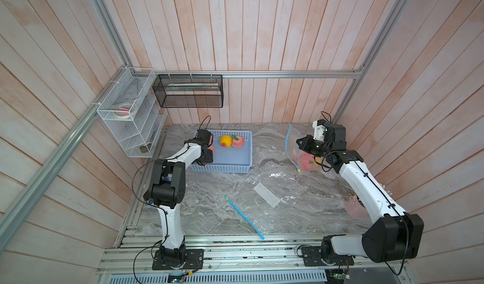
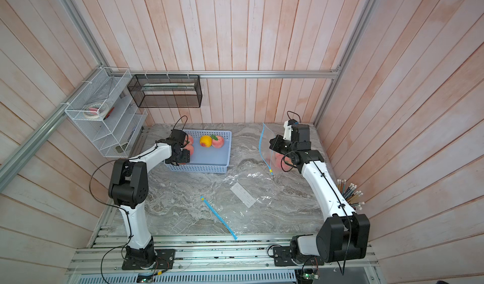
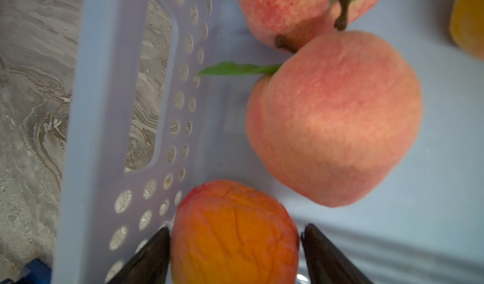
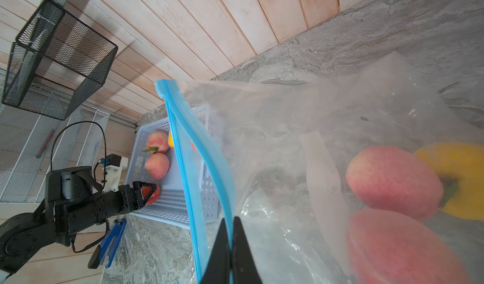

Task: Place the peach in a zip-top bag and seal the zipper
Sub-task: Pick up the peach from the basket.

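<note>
Where the table (image 1: 199, 212) lies nearest us, we list one spare bag (image 1: 264, 206), flat. Farther back, the right gripper (image 4: 230, 225) pinches the zipper edge of a standing bag (image 4: 275, 143) holding fruit (image 4: 392, 178); the left gripper (image 3: 234, 246) stands spread around a peach (image 3: 233, 217) in the basket (image 1: 222, 168).

The left arm (image 1: 171, 225) and right arm (image 1: 366, 188) are built alike: long, smooth white links set between blocky matte-black joint housings. A thin black cable runs along each white link, pinned by small black ties, and loops free near the joints. Each arm stands on a black base plate (image 1: 193, 256) with screws in it. A white block (image 1: 318, 128) with a blue connector sits at each wrist. The left hand (image 3: 235, 231) and right hand (image 4: 230, 218) have black, tapering fingers (image 3: 149, 259).
</note>
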